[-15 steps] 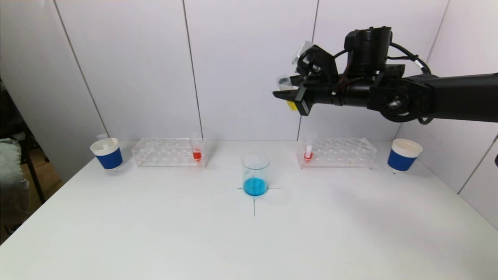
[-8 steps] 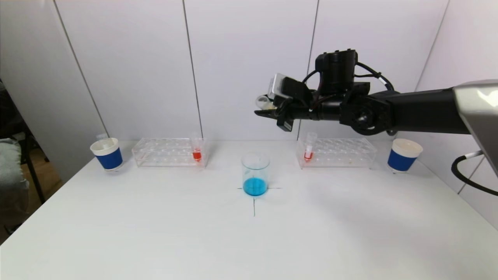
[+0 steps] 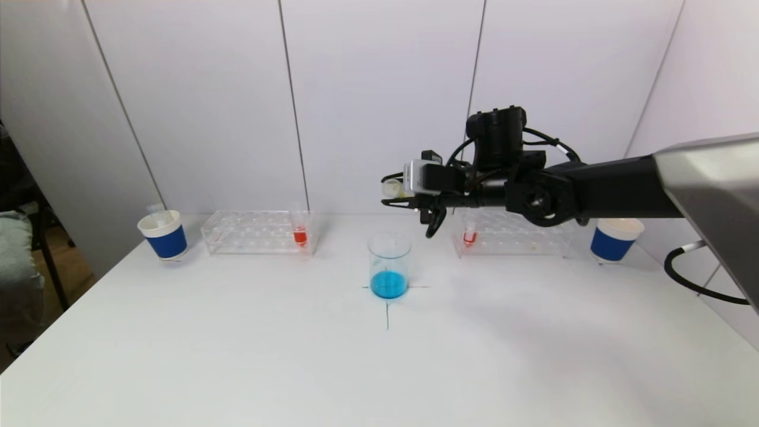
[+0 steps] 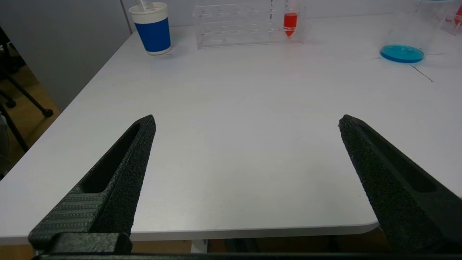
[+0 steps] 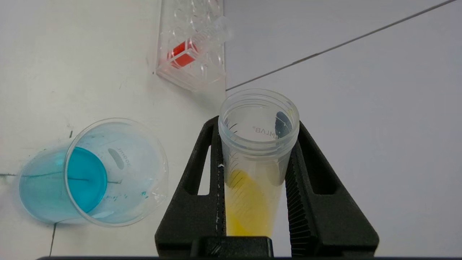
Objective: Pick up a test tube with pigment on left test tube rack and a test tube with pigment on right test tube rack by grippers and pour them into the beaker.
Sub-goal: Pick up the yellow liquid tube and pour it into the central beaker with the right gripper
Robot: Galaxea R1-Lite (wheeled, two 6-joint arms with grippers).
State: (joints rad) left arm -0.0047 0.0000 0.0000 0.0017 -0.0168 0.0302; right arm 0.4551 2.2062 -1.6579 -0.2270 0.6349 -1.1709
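My right gripper [image 3: 396, 197] is shut on a clear test tube [image 3: 391, 188] holding yellow pigment, tipped almost level in the air just above and behind the beaker [image 3: 389, 265]. In the right wrist view the tube [image 5: 252, 187] sits between both fingers [image 5: 202, 173], its open mouth pointing past the beaker [image 5: 94, 173], which holds blue liquid. A red-filled tube [image 3: 300, 231] stands in the left rack [image 3: 258, 232], and another [image 3: 470, 234] in the right rack [image 3: 513, 232]. My left gripper [image 4: 247, 121] stands open over the table's near left edge, out of the head view.
A blue and white paper cup [image 3: 163, 234] stands left of the left rack, and a second cup [image 3: 616, 236] right of the right rack. Black cross lines [image 3: 387, 308] mark the beaker's spot. White wall panels close off the table's back.
My right arm has come down and to the left with the yellow tube, tipping it further, to almost level above the beaker. Nothing else has moved.
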